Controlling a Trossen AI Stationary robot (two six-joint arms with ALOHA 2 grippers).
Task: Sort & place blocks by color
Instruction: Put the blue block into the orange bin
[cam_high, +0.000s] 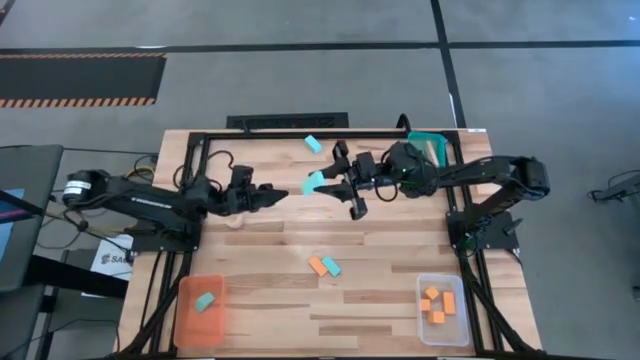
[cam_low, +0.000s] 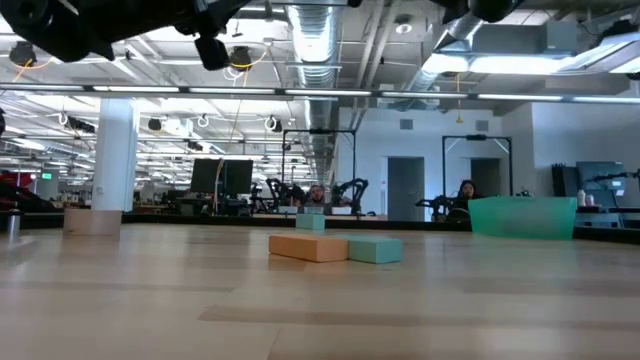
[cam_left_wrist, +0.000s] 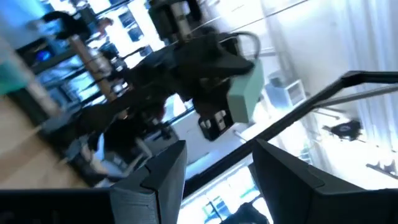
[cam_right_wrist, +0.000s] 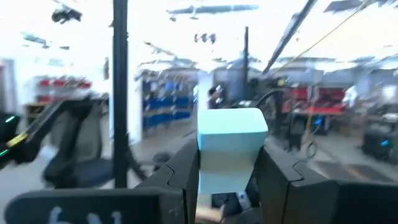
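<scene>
Right gripper (cam_high: 318, 185) sits mid-frame in the high view, a bit above centre, fingers pinching a light teal-blue rectangular block (cam_high: 312, 183); in the right wrist view that block (cam_right_wrist: 231, 148) is clamped between the two dark fingers. Left gripper (cam_high: 283, 195) points at it from the left, tips just beside the held block, fingers spread w/ nothing between them; in the left wrist view the block (cam_left_wrist: 244, 94) shows past the open gap.

Other blocks: a teal one (cam_high: 313, 143) near the top edge of the wooden table (cam_high: 260, 240), an orange block (cam_high: 317, 266) touching a teal block (cam_high: 331, 266) lower centre; low view shows that pair side by side (cam_low: 309, 247). Orange plastic tray (cam_high: 186, 318), bottom left, holds one teal block (cam_high: 205, 301). Clear plastic tray (cam_high: 425, 328), bottom right, holds approx four orange blocks (cam_high: 438, 302). Teal plastic tray (cam_high: 432, 147) sits at upper right, partly under the right arm.
</scene>
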